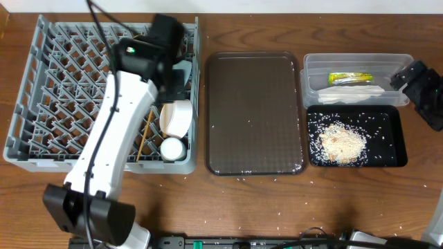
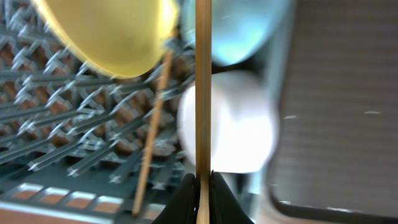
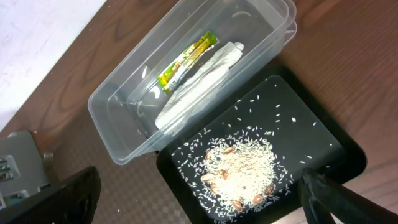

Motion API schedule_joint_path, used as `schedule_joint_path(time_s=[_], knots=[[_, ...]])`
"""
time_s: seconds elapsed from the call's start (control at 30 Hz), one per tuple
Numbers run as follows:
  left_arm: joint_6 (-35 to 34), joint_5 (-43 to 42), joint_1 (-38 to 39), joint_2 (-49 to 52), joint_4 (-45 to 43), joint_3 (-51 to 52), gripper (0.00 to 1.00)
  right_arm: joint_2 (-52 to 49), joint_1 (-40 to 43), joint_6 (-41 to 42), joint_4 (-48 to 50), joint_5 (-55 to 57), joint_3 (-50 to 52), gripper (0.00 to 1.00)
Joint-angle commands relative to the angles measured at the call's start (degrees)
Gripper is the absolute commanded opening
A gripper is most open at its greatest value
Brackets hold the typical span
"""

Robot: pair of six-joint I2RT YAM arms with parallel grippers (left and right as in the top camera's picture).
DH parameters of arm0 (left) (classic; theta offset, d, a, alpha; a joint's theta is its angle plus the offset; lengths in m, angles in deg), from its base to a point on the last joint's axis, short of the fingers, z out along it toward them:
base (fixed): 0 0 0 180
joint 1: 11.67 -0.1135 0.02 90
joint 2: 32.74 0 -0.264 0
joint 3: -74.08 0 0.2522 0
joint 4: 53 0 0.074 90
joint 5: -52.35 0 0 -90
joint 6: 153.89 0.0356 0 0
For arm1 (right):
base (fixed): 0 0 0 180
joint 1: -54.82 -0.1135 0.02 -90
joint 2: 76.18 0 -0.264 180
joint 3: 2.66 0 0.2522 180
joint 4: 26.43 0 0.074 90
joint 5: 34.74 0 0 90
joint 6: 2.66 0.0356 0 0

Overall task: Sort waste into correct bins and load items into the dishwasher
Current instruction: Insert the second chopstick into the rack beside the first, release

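Above the rack (image 1: 55, 90), left tool (image 2: 203, 180) (stretched forward) pinches a chopstick (image 2: 203, 81)

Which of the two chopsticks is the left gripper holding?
The vertical chopstick at frame centre, pinched in the left gripper; the slanted chopstick lies loose in the dish rack.

You've room over the brown tray (image 1: 256, 114); the rack's (image 1: 48, 97) right side is crowded: bowl (image 1: 176, 117), cup (image 1: 173, 148), left arm (image 1: 114, 131) overhead.
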Motion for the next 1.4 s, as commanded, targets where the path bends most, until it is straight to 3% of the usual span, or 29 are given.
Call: schedule_joint_path(time_s=[0.0, 0.1, 0.17, 0.27, 0.43, 0.6, 0.67, 0.8, 1.07, 1.13, 1.23, 1.37], knots=[[8.26, 0.44, -5.75, 1.29, -2.6, 6.58, 0.08, 0.2, 0.2, 0.44, 0.0, -0.24, 0.11, 0.99], [10.38, 0.44, -9.53, 1.29, -4.92, 10.84, 0.08, 0.2, 0.2, 0.46, -0.02, -0.26, 0.11, 0.99], [11.21, 0.44, -10.78, 1.29, -5.95, 12.44, 0.14, 0.2, 0.2, 0.44, -0.02, -0.24, 0.11, 0.99], [11.19, 0.42, -11.02, 1.29, -6.16, 12.76, 0.52, 0.2, 0.2, 0.44, 0.0, -0.24, 0.11, 0.99], [11.15, -1.22, -11.02, 1.14, -5.53, 12.31, 0.79, 0.2, 0.2, 0.44, -0.02, -0.24, 0.11, 0.99], [5.97, -8.5, -11.02, 0.22, -0.61, 11.54, 0.82, 0.2, 0.2, 0.44, -0.02, -0.24, 0.11, 0.99], [5.46, -13.7, -10.99, -0.2, 0.44, 11.54, 0.89, 0.2, 0.2, 0.44, -0.02, -0.24, 0.11, 0.99], [5.11, -21.16, -11.02, -0.22, 0.55, 11.54, 0.89, 0.2, 0.2, 0.44, -0.02, -0.24, 0.11, 0.99], [6.82, -20.57, -11.02, -0.24, 0.07, 11.54, 0.91, 0.2, 0.2, 0.44, -0.02, -0.24, 0.11, 0.99], [8.61, -20.59, -11.02, -0.39, -3.45, 11.56, 0.9, 0.2, 0.2, 0.44, -0.02, -0.24, 0.11, 0.99], [14.29, -20.5, -11.02, -6.58, -16.41, 13.35, 0.91, 0.2, 0.2, 0.44, -0.02, -0.24, 0.11, 0.99], [16.13, -15.72, -11.37, -22.05, -32.79, 23.91, 0.91, 0.2, 0.2, 0.46, -0.02, -0.24, 0.11, 0.99]])
